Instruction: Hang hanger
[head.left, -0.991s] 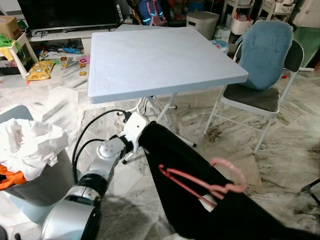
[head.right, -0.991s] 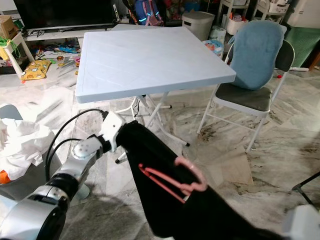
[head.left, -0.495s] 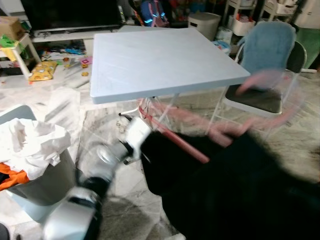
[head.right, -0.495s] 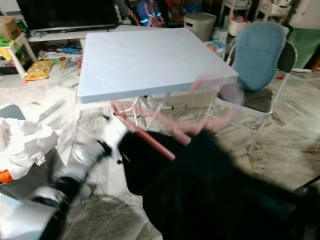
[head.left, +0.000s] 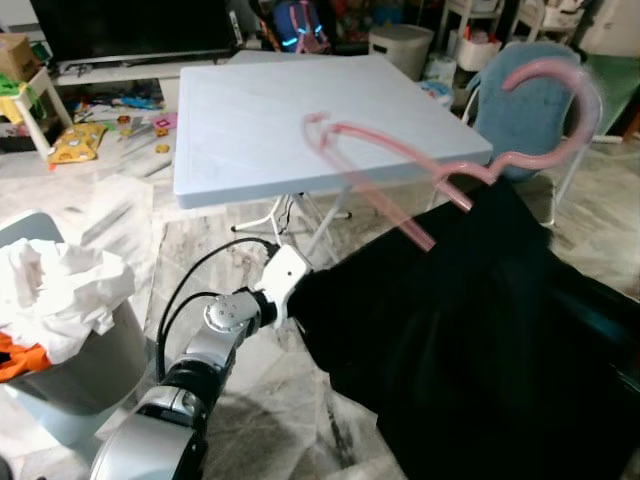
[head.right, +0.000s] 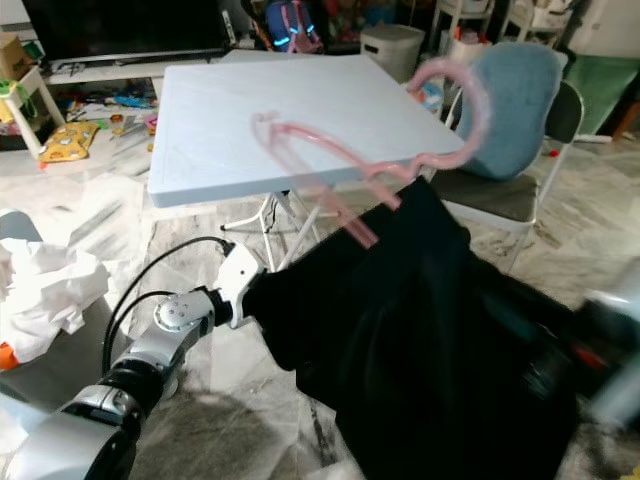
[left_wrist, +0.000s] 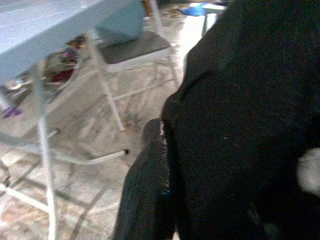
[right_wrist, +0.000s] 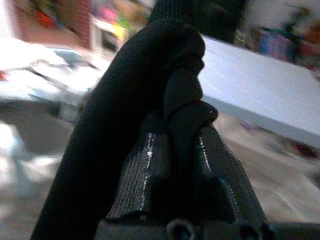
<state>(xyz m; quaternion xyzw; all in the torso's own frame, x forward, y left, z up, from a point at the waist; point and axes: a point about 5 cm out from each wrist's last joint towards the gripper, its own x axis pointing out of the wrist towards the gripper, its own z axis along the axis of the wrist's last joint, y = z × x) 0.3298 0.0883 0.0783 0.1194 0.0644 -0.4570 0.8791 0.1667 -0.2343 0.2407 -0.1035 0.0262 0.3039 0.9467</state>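
Right gripper (right_wrist: 172, 150) pinches a fold of the black garment (head.left: 470, 340). Left gripper (left_wrist: 155, 165) holds the garment's other end; its finger spacing cannot be determined. The pink hanger (head.left: 440, 150), partly threaded into the garment, is raised before the table's (head.left: 250, 130) near edge. Keep the cloth taut and lift evenly so the hook stays exposed.

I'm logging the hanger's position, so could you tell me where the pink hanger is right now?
In the left eye view, the pink hanger is raised in front of the light blue table, its hook near the blue-cushioned chair, above the black garment.
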